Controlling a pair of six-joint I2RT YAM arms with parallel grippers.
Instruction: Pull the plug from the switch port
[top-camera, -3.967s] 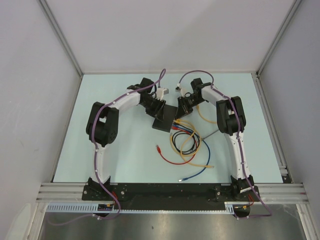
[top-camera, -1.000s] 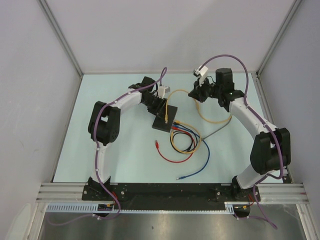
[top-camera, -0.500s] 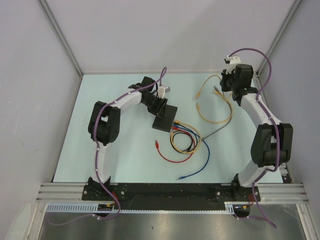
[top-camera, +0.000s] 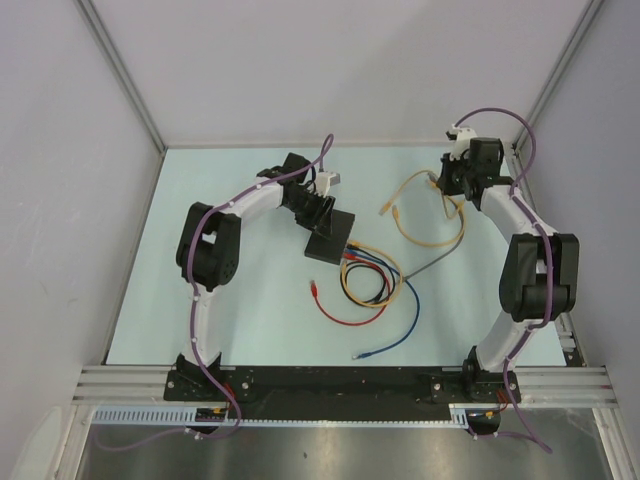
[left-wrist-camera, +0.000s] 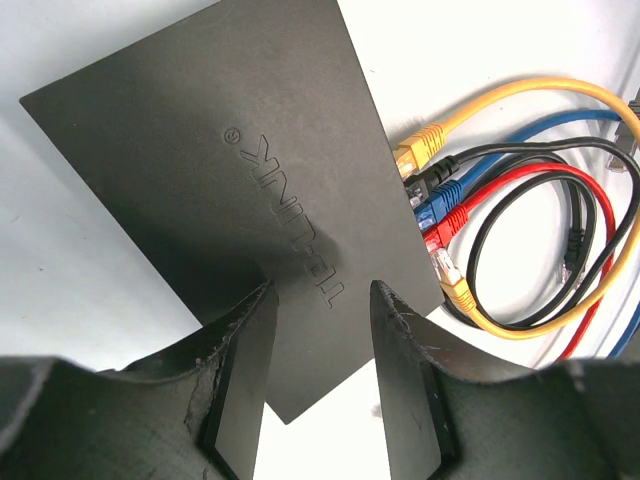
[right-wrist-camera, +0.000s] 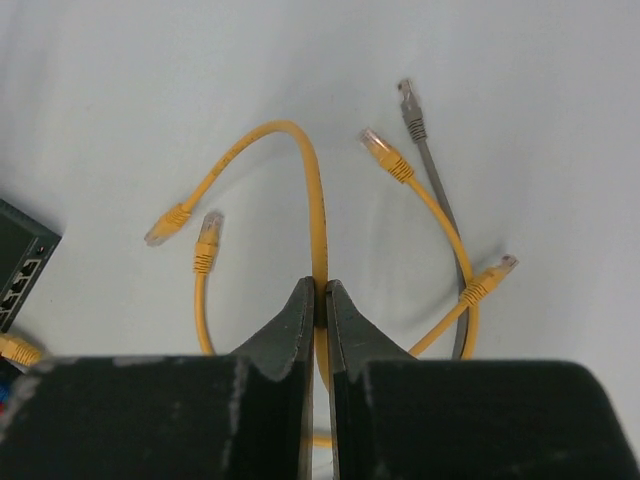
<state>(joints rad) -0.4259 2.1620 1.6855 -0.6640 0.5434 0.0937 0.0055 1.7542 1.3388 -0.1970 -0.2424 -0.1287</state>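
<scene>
The pale table (top-camera: 250, 330) bears the switch (top-camera: 330, 240) and loose coloured cables (left-wrist-camera: 525, 170).

The right gripper (right-wrist-camera: 320, 292) has its two dark fingers pinched together on a yellow cable (right-wrist-camera: 316, 190), which arcs up and left to a loose plug (right-wrist-camera: 165, 228). Another yellow lead (right-wrist-camera: 204, 250) lies just beside that plug. To the right, a grey cable (right-wrist-camera: 432, 165) runs alongside a further yellow one (right-wrist-camera: 440, 225). A corner of the black switch (right-wrist-camera: 18, 262), sockets showing, sits at the left edge.
</scene>
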